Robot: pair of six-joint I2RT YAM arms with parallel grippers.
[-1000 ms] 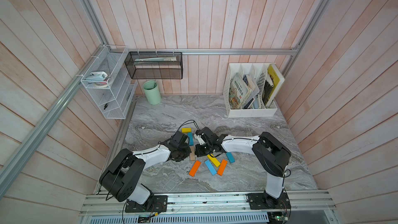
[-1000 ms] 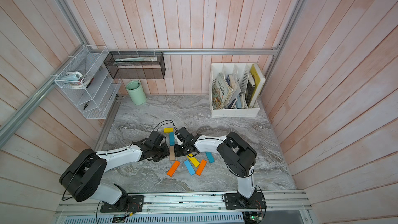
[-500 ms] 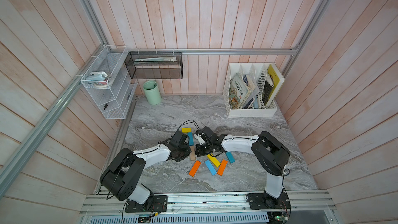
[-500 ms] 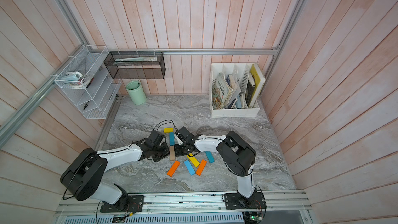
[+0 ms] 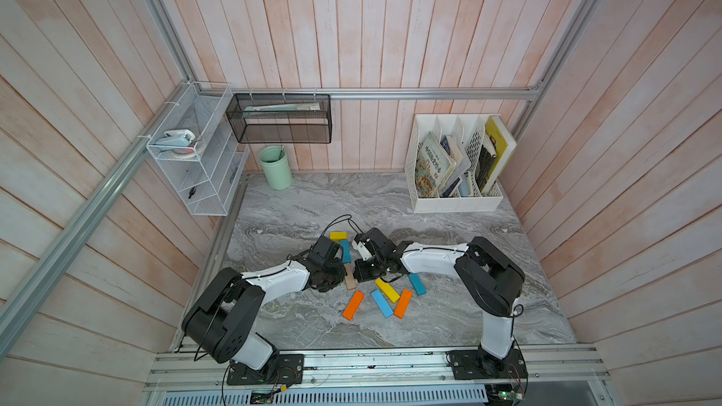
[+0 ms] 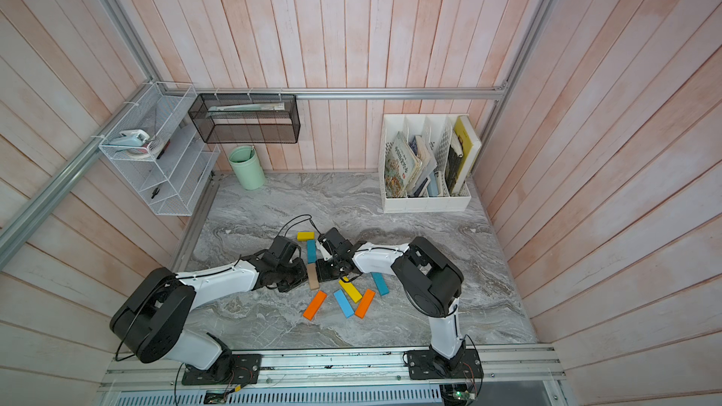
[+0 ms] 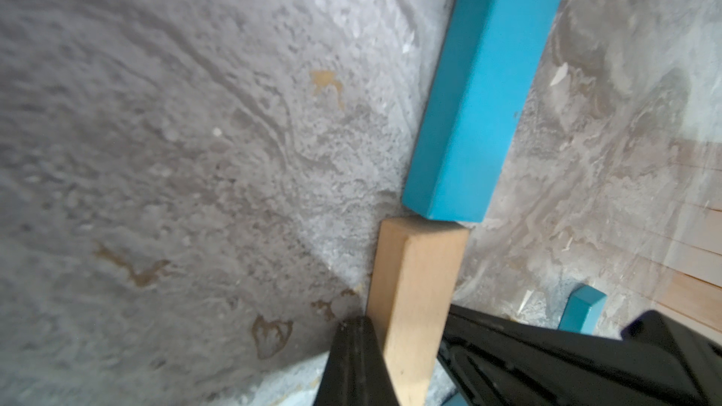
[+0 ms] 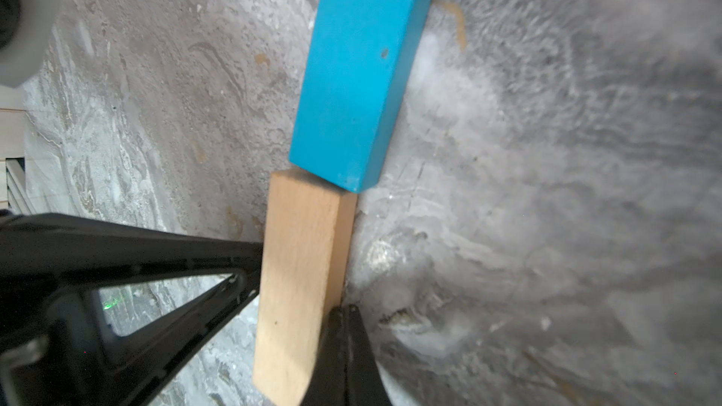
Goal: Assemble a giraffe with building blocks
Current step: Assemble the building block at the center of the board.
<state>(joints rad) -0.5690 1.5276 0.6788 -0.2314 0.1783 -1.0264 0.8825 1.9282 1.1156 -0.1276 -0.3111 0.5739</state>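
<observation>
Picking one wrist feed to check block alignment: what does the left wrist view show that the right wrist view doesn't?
Only the left wrist view: the end of a second teal block. Only the right wrist view: a blurred white rounded part at the frame edge, unidentifiable. Both: the tan block meeting the teal block end to end, slightly out of line, on the marble table, with the shut left gripper and right gripper against its opposite long sides.
</observation>
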